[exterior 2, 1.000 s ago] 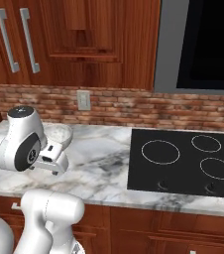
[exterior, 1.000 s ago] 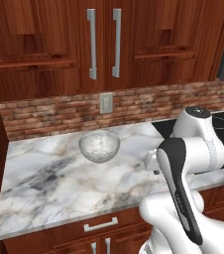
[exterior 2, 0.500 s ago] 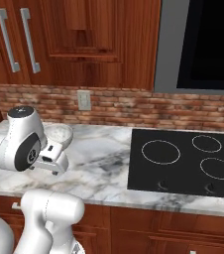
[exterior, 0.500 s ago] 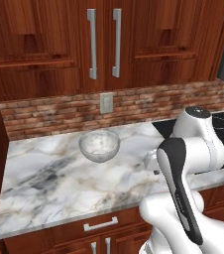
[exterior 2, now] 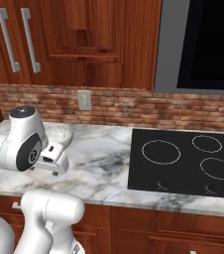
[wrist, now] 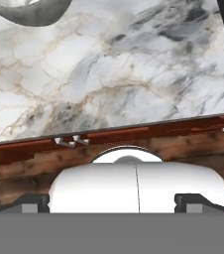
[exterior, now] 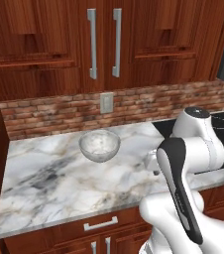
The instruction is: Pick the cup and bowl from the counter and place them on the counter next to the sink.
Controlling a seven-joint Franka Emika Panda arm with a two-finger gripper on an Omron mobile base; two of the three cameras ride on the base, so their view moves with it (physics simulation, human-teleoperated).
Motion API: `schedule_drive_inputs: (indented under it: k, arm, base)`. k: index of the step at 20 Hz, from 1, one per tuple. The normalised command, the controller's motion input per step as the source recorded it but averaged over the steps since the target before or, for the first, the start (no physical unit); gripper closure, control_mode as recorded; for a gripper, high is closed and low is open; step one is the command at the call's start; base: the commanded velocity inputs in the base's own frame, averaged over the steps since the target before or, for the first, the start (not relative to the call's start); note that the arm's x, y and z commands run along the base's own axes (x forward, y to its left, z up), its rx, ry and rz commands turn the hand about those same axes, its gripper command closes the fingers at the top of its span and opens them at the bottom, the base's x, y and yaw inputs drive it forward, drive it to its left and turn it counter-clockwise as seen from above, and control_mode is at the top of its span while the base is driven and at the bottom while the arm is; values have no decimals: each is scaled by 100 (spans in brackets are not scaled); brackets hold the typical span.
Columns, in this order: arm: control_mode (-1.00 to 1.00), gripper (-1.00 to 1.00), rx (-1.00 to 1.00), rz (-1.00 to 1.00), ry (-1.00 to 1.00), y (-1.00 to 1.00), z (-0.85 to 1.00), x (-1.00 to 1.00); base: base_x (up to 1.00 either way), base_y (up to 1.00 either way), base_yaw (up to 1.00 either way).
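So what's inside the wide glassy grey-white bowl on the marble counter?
The translucent grey-white bowl looks empty, only mottled glass showing. From the right base view, the arm covers part of it.

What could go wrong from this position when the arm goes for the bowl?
The bowl is wide and glassy, so the open gripper may slip on its rim. It stands near the brick wall, leaving little room behind it. The cooktop lies beside the arm, so a swing could carry the bowl over it.
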Motion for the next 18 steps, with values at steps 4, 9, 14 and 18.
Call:
schedule_drive_inputs:
  k: [4, 9, 14, 18]
  arm:
    - [-100, -100, 10, 0, 0, 0, -40, -2]
    - [-100, -100, 6, 0, -1, 0, -22, 0]
    - [-100, -100, 0, 0, 0, 10, 0, 19]
    - [-100, -100, 0, -6, -2, 40, 0, 43]
  base:
    - [0, 0, 0]
    - [0, 0, 0]
    - [0, 0, 0]
    - [0, 0, 0]
